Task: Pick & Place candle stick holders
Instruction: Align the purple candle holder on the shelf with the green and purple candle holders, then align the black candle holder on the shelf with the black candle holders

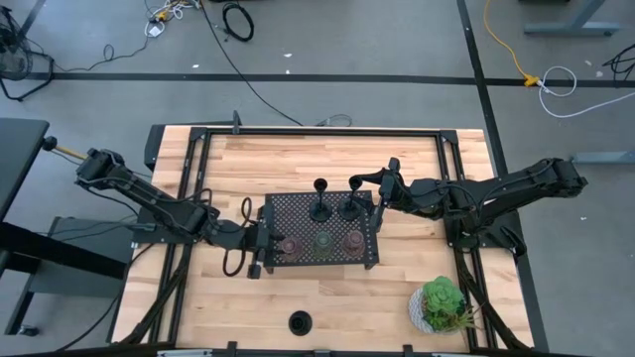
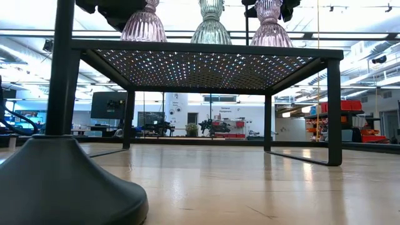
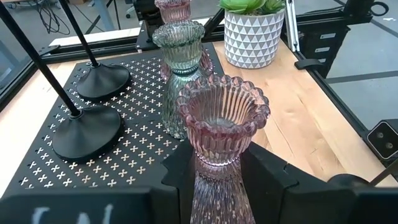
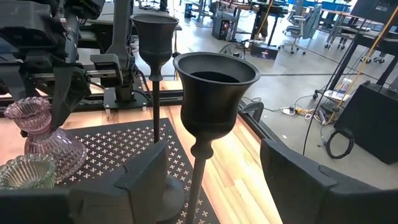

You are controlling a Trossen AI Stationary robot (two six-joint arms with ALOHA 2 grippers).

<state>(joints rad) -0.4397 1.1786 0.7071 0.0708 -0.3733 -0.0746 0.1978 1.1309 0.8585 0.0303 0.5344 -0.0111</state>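
Note:
A black perforated tray (image 1: 369, 230) stands mid-table. On it, two black candle stick holders (image 1: 319, 208) (image 1: 350, 206) stand behind a row of three glass ones: pink (image 1: 288, 243), green (image 1: 322, 241), brownish (image 1: 353, 241). A third black holder (image 1: 300, 321) stands on its disc base near the table's front edge. My left gripper (image 1: 268, 241) is shut on the pink holder (image 3: 221, 118). My right gripper (image 1: 380, 195) is open at the tray's right side. Its fingers (image 4: 292, 180) stand on either side of the right black holder's stem (image 4: 199, 168), apart from it. My left gripper pinches the pink glass holder at its narrow waist (image 3: 214, 177), just under the flared cup, between its two fingers (image 3: 264, 177). The fingers come level from the table's left side. The holder is upright, and its base stands on the tray top (image 2: 144, 36).
A green plant in a white patterned pot (image 1: 437, 302) stands at the near right. The green holder (image 3: 180, 74) stands close to the right of the pink one. The tray stands on thin legs (image 2: 334, 112). Bare wood lies along the front and the far side.

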